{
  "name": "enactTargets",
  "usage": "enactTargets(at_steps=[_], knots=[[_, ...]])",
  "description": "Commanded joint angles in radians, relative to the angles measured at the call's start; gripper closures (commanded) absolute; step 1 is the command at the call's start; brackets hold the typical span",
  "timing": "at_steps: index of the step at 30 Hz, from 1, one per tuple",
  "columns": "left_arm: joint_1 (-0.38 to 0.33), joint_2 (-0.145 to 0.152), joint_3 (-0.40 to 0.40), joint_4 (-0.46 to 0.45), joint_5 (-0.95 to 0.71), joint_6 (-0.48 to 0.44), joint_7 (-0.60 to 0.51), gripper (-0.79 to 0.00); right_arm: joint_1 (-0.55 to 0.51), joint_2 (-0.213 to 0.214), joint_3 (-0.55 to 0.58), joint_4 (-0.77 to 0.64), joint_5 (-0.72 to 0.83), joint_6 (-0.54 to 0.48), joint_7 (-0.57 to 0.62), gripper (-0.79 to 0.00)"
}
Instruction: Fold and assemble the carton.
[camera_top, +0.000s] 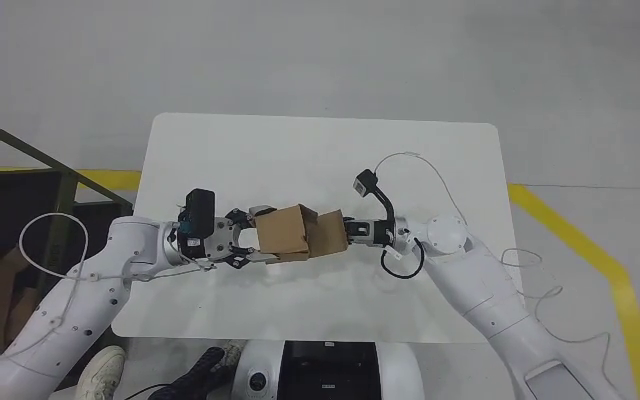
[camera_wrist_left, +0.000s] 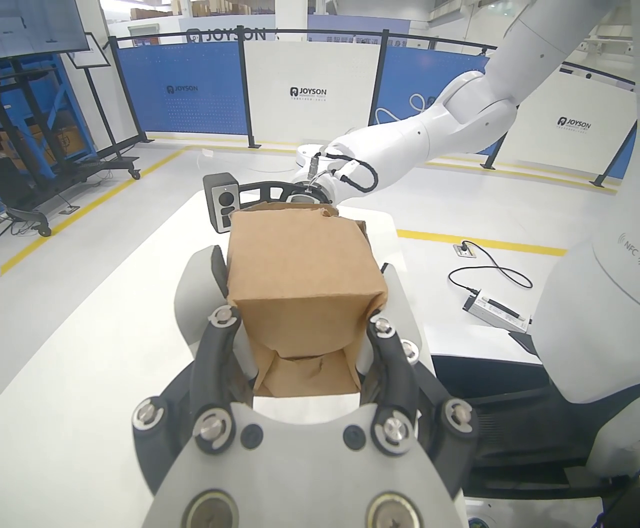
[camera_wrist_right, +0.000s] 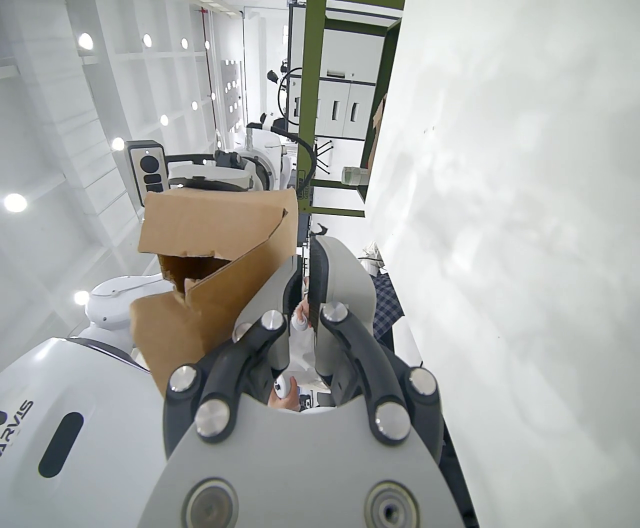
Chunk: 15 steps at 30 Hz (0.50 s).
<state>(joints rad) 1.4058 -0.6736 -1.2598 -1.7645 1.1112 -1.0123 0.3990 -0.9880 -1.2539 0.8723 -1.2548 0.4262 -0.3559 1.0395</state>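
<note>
My left end effector (camera_top: 248, 243) clamps the brown carton (camera_top: 290, 230) by two opposite sides over the counter (camera_top: 320, 150). My right end effector (camera_top: 348, 232) meets its far flaps, and I cannot tell its grip.

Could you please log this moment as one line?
carton: held above table, part-folded | left tool: clamped on carton | right tool: at open flap

Your right gripper (camera_wrist_right: 305, 262), fingers (camera_wrist_right: 345, 280) narrowly apart, has the brown cardboard carton (camera_wrist_right: 215, 225) touching it at ten o'clock, white table (camera_wrist_right: 500, 250) at three.
</note>
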Motion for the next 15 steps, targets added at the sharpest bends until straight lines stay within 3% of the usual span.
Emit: enactTargets(at_steps=[1, 15], knots=[[0.000, 0.000, 0.001, -0.001, 0.003, 0.000, 0.000, -0.394, 0.005, -0.004, -0.007, 0.000, 0.006, -0.006, -0.002, -0.034], [0.005, 0.001, 0.026, -0.003, 0.023, 0.000, -0.004, -0.339, 0.000, -0.003, -0.005, -0.045, -0.070, -0.013, -0.023, -0.009]])
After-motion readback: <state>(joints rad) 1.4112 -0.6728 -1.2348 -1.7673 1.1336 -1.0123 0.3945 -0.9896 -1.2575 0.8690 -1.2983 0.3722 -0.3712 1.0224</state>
